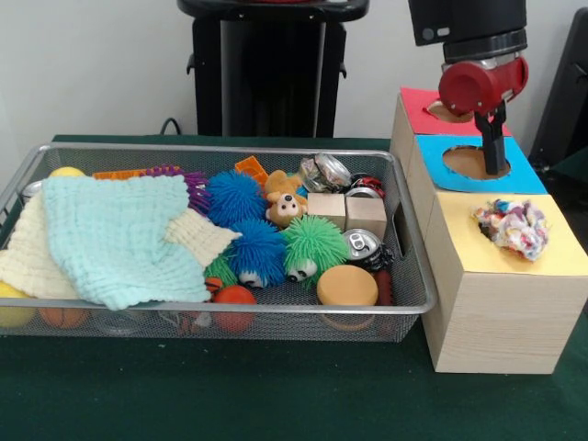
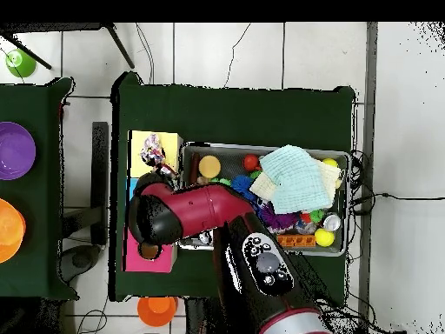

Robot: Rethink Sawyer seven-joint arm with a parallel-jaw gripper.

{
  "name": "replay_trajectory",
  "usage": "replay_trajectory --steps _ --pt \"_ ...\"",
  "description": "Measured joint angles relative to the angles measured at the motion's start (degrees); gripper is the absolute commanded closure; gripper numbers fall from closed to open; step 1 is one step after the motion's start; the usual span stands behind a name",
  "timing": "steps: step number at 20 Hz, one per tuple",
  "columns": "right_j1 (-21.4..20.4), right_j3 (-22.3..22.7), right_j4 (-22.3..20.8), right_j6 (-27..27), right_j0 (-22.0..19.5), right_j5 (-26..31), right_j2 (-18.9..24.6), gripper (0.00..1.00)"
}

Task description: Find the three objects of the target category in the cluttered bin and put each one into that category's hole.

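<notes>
Arm: while it hangs over the row of boxes, we see the gripper (image 1: 494, 152) low above the blue top (image 1: 528, 173), its dark tip down at that top's hole.
Fingers: we cannot tell whether they are released or clenched; only one dark narrow shape shows, and the overhead view hides it under the arm.
Bundle: one ruffled bundle (image 1: 512, 226) lies on the yellow top (image 1: 542, 262), covering the place of the hole; we see it overhead too (image 2: 153, 152).
Boxes: three stand in a row just right of the bin in the front view, red top (image 1: 421, 110) farthest, blue between, yellow nearest.
Bin: the wire bin (image 1: 211, 319) sits on the green table (image 1: 276, 395), full.
In the bin: a mint cloth (image 1: 119, 234) lies over a cream cloth (image 1: 197, 234) at the left; blue (image 1: 234, 196) and green (image 1: 314, 243) fuzzy balls, a small bear (image 1: 286, 208), two wooden cubes (image 1: 366, 216), cans (image 1: 360, 244) and an orange disc (image 1: 346, 285) fill the right.
Other bundles: we see none in the bin.
</notes>
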State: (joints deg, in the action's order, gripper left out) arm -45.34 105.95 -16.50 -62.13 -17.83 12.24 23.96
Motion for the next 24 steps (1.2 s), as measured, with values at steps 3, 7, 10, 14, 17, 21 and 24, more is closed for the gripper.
replay_trajectory --steps 3,7,10,14,17,21,24 --pt "-1.77 0.00 0.42 0.00 0.04 2.24 -0.01 1.00" --pt "-3.73 -0.01 0.65 0.00 0.49 3.57 -0.02 1.00" --pt "-4.52 0.00 0.65 0.00 1.00 3.59 -0.02 1.00" --pt "-5.02 -0.11 0.85 0.00 1.38 3.59 -0.01 1.00" --pt "-4.88 -0.61 1.06 0.00 1.37 3.59 -0.02 1.00" --pt "-4.13 -1.53 1.03 0.00 1.46 3.59 -0.10 1.00" --pt "-3.06 -2.31 0.96 0.00 1.68 3.44 -0.48 1.00"
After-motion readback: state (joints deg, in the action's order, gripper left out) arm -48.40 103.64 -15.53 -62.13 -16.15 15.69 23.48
